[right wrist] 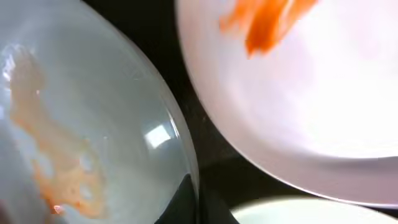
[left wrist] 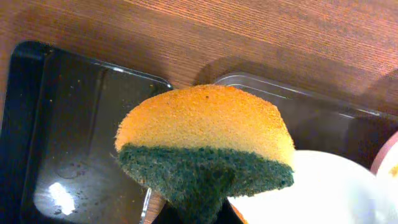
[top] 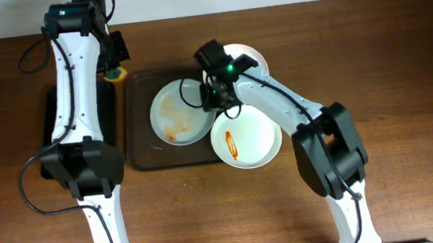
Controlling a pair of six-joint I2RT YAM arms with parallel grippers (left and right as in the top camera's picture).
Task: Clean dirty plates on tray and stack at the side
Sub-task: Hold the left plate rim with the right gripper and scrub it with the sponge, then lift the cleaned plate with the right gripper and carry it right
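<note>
The dark brown tray (top: 142, 148) lies mid-table. One plate (top: 175, 113) with a faint orange smear sits on it. My right gripper (top: 216, 98) is shut on that plate's right rim; in the right wrist view its fingers (right wrist: 194, 208) pinch the rim of the smeared plate (right wrist: 68, 124). A second plate (top: 249, 138) with a red streak overlaps the tray's right edge and also shows in the right wrist view (right wrist: 311, 93). A third plate (top: 252, 57) lies behind, partly hidden by my right arm. My left gripper (top: 113, 66) is shut on a yellow-green sponge (left wrist: 205, 130) near the tray's back left corner.
A smaller black tray (top: 48, 124) lies left of the brown tray, under my left arm; it also shows in the left wrist view (left wrist: 62, 124). Bare wooden table surrounds the trays. The table's back edge runs along the top.
</note>
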